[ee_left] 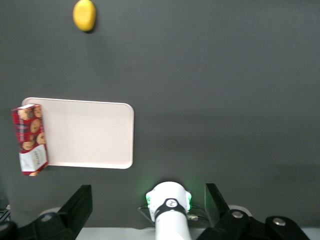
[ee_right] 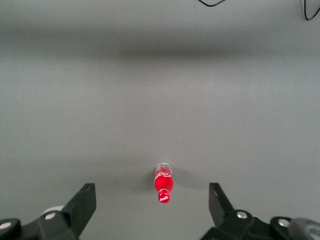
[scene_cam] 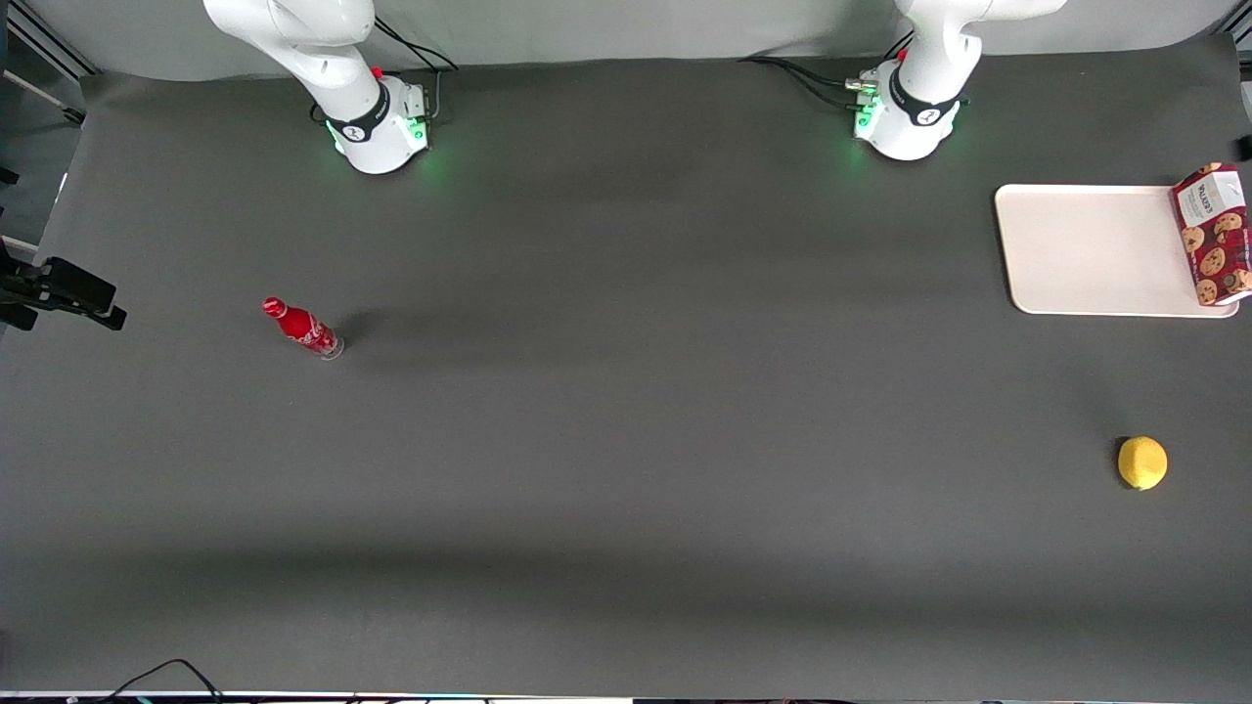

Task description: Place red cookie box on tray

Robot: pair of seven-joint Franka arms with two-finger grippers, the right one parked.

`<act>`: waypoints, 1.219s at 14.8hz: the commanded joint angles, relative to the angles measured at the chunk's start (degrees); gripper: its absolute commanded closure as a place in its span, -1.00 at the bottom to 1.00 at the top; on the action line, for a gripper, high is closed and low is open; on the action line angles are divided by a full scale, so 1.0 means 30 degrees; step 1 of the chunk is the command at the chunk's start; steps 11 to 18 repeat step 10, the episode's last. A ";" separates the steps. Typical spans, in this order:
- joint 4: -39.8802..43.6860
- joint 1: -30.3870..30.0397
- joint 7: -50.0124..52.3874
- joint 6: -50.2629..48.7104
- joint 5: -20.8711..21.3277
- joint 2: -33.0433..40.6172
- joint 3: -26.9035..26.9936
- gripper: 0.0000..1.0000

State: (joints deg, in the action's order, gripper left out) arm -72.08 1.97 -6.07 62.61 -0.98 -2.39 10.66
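The red cookie box (scene_cam: 1216, 235) lies along the short end of the cream-white tray (scene_cam: 1095, 249), at the working arm's end of the table. It rests on the tray's outer edge, with its white label end farther from the front camera. The left wrist view shows the same box (ee_left: 30, 139) on the tray (ee_left: 90, 135). My left gripper (ee_left: 149, 205) hangs high above the table near its own arm base, well away from the box. Its fingers (ee_left: 80, 202) stand wide open with nothing between them. The gripper is out of the front view.
A yellow lemon (scene_cam: 1142, 462) sits nearer to the front camera than the tray. A small red bottle (scene_cam: 303, 328) stands toward the parked arm's end of the table. The working arm's base (scene_cam: 910, 122) stands close to the tray.
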 commanded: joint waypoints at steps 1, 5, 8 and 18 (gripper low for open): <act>-0.7595 -0.0248 0.2633 0.4108 0.0503 0.4271 -0.2844 -1.00; -1.2799 -0.0248 0.2696 0.7841 0.0650 0.7268 -0.3319 -1.00; -1.1256 -0.0218 0.2344 0.6913 0.0620 0.6368 -0.3610 -1.00; -0.9412 -0.0218 0.2344 0.5825 0.0620 0.5021 -0.3612 -1.00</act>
